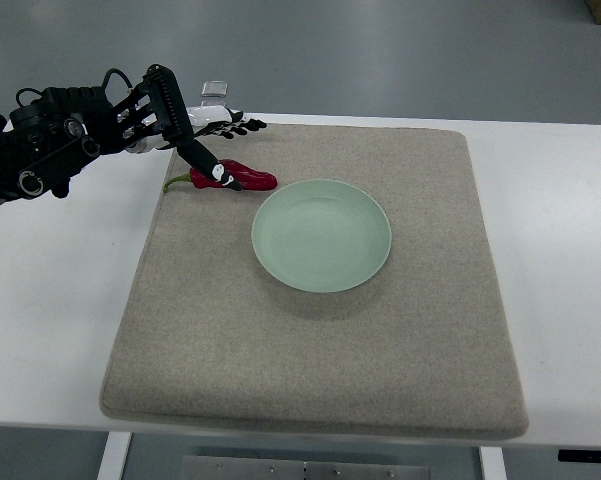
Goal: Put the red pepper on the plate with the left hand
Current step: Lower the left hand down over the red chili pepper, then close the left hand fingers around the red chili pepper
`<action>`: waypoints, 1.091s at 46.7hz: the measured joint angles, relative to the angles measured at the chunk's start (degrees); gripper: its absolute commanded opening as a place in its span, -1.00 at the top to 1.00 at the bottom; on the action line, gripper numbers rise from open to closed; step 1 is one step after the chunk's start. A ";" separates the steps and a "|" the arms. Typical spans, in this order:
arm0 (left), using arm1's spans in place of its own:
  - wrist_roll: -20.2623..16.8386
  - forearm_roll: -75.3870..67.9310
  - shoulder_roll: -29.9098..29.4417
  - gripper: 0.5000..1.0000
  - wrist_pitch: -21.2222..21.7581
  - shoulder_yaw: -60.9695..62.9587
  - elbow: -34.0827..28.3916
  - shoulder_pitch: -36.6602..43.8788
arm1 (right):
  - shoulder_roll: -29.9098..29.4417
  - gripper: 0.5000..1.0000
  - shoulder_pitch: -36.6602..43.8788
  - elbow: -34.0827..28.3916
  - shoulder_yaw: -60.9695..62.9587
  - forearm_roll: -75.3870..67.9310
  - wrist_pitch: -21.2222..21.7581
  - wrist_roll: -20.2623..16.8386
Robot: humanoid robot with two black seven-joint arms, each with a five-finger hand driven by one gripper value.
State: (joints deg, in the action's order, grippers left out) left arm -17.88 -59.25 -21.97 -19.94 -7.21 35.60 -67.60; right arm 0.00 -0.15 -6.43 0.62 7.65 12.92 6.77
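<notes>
A white table [560, 250] carries a large beige mat [320, 370], probably laid to cushion things and stop them sliding. Near the mat's middle sits a pale green plate [321, 236], empty, waiting for the pepper. The left hand [185, 135] reaches in over the mat's far left corner, its fingers spread and angled down, one fingertip touching the red pepper [237, 177] without closing round it; it holds nothing yet. The pepper lies flat on the mat just beside the plate's far left rim, green stem pointing left, not yet lifted.
</notes>
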 measured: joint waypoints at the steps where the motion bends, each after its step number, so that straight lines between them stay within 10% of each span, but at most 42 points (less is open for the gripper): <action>1: 0.00 -0.88 -0.09 -0.87 0.15 0.00 0.15 -0.02 | 0.00 -0.71 -0.02 0.00 0.00 0.00 0.00 0.00; 27: -0.68 -18.26 0.09 -0.89 8.78 2.41 1.83 -0.34 | 0.00 -0.71 0.02 0.01 0.00 0.00 0.00 0.00; 51: -1.53 -17.62 0.52 -0.87 6.87 3.40 2.29 -0.08 | 0.00 -0.71 0.00 0.01 0.00 0.00 0.00 0.00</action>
State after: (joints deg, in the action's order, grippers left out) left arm -19.41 -76.87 -21.45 -13.07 -3.81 37.89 -67.68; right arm 0.00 -0.16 -6.42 0.62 7.65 12.92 6.77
